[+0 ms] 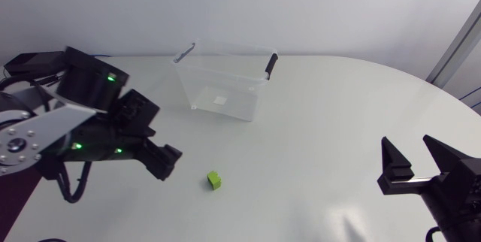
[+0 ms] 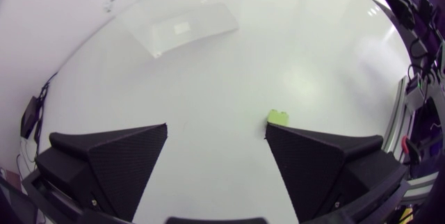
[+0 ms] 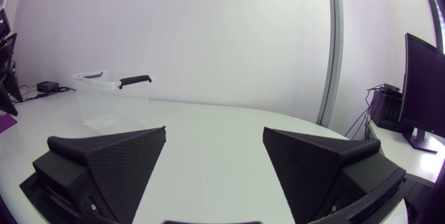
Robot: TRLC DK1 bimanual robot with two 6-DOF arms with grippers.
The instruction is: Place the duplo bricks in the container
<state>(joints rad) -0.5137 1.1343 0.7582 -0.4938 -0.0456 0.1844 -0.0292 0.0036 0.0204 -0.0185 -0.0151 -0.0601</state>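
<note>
the left claw (image 2: 215, 130) hangs wide open and empty, the green brick (image 1: 215, 180) lying just beside it, well apart from the clear tub (image 1: 222, 84). the right claw (image 1: 412, 159) gapes empty too.

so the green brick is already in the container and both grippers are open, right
Not quite. The green brick is not in the container; it lies on the table in front of it, close to the left gripper, as the head view shows. The rest holds: the left gripper and the right gripper are both open.
</note>
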